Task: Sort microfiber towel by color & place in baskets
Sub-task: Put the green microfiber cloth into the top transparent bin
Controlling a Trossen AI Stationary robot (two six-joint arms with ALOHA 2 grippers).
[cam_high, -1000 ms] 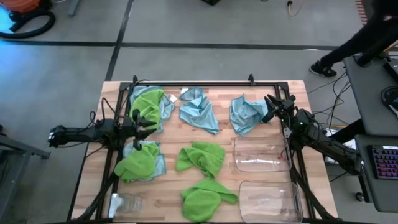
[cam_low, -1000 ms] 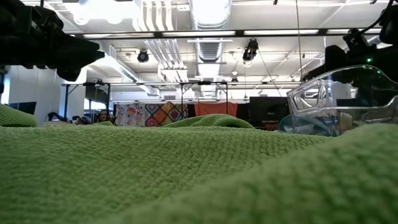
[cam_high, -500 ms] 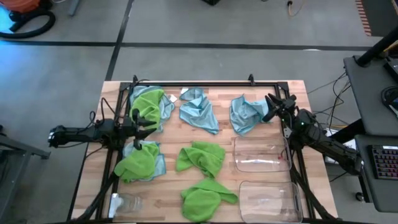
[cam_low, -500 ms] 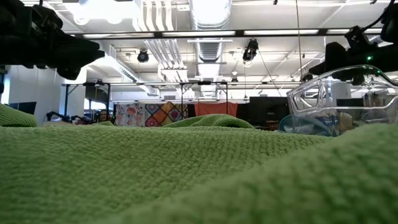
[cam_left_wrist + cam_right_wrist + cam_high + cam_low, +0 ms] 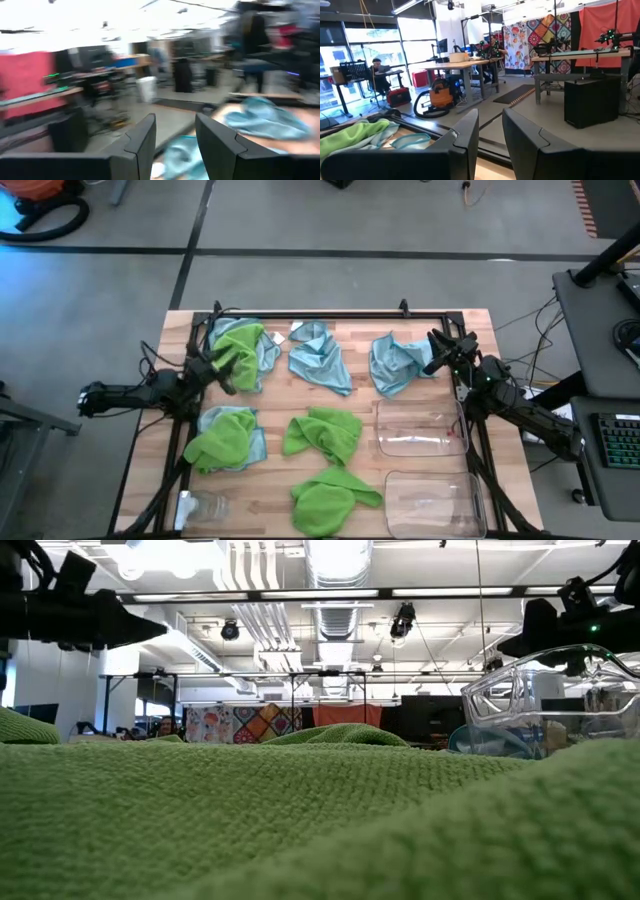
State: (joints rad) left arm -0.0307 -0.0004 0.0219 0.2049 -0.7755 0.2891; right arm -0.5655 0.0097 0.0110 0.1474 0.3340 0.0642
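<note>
Lying unsorted across the wooden worktop [image 5: 330,325], soft green and blue microfiber towels [image 5: 322,432] are awaiting two empty clear plastic baskets [image 5: 420,428]; left pincer [image 5: 218,373] and right pincer [image 5: 432,352] are hovering released, empty.

Open-plan robotics lab or workshop, exposed ceiling ducts [image 5: 335,560], strip lights, bare concrete floor [image 5: 330,215], workbenches [image 5: 457,64], shop vacuum [image 5: 440,92], patchwork quilt backdrop [image 5: 527,32], seated person [image 5: 377,75] at a desk

A patterned quilt [image 5: 527,37] is hung beyond the wooden workbench [image 5: 462,64], beside which an orange vacuum [image 5: 440,95] is set on grey floor [image 5: 330,275].
</note>
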